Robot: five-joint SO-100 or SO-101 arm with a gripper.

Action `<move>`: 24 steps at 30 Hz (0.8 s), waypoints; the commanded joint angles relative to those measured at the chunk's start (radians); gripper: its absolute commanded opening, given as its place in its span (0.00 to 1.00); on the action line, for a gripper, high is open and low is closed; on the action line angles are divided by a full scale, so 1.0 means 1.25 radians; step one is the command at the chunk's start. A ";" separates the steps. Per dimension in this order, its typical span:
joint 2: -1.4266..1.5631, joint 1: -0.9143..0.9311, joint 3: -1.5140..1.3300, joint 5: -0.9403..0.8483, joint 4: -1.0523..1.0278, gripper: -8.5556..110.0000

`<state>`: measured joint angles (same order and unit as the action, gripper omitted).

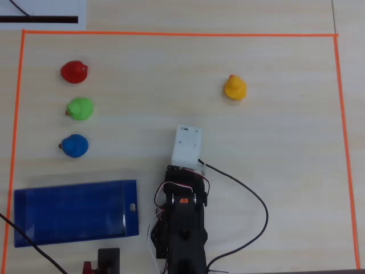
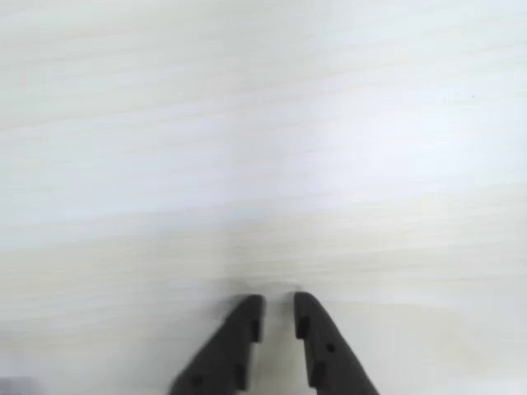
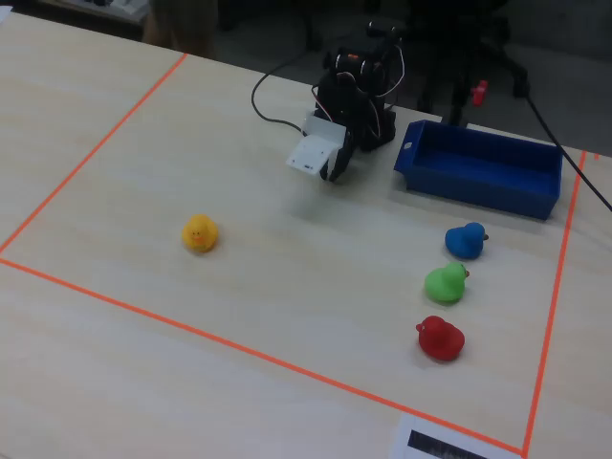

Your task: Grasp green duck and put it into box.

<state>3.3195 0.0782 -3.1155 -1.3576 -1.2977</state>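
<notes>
No readable writing anywhere: the white sheet (image 1: 40,12) at the table's top-left corner in the overhead view carried only a black bar, and the same sheet showed at the bottom edge of the fixed view, its print too blurred to make out.

On to containers. The box (image 1: 34,214) lay by the bottom-left corner of the orange tape outline (image 1: 171,34) in the overhead view, long side running along the bottom edge, small white hole on its right-hand wall. Nothing was inside it; the fixed view showed bare blue walls and floor (image 3: 478,158).

The green duck (image 1: 80,108) sat near the left edge of the table in the overhead view, middle of a column of three: red duck (image 1: 74,72) above it, blue duck (image 1: 74,145) below, each standing apart from its neighbour. Its beak pointed toward the left edge, body running left to right. In the fixed view it stood (image 3: 446,283) near the right tape line, well clear of the box.

A yellow duck (image 1: 235,88) stood alone toward the top right.

The gripper (image 2: 278,315) hung over bare wood near the bottom middle of the table (image 1: 274,148), jaws parted by only a narrow slit, holding nothing, well apart from the green duck.
</notes>
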 commanded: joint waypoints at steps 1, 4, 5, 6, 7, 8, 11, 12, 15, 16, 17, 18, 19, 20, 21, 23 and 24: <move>-0.129 0.018 0.101 -0.012 0.048 0.19; -0.335 0.040 0.304 -0.006 0.033 0.28; -0.391 0.047 0.373 0.001 0.025 0.30; -0.436 0.050 0.436 0.010 0.015 0.32; -0.472 0.050 0.492 0.020 0.006 0.32; -0.504 0.047 0.545 0.032 -0.004 0.33; -0.593 0.007 0.692 0.090 -0.034 0.34; -0.632 -0.015 0.749 0.120 -0.052 0.34; -0.757 -0.110 0.922 0.218 -0.118 0.36; -0.796 -0.142 0.973 0.247 -0.137 0.36; -0.831 -0.172 1.017 0.272 -0.148 0.36; -0.863 -0.199 1.054 0.298 -0.157 0.36; -0.891 -0.221 1.086 0.320 -0.161 0.36; -0.918 -0.241 1.114 0.344 -0.162 0.36; -0.944 -0.259 1.135 0.364 -0.161 0.36; -0.994 -0.297 1.168 0.400 -0.152 0.36; -1.019 -0.314 1.179 0.416 -0.145 0.36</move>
<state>2.1215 -0.2424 -1.7487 -0.9020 -1.4972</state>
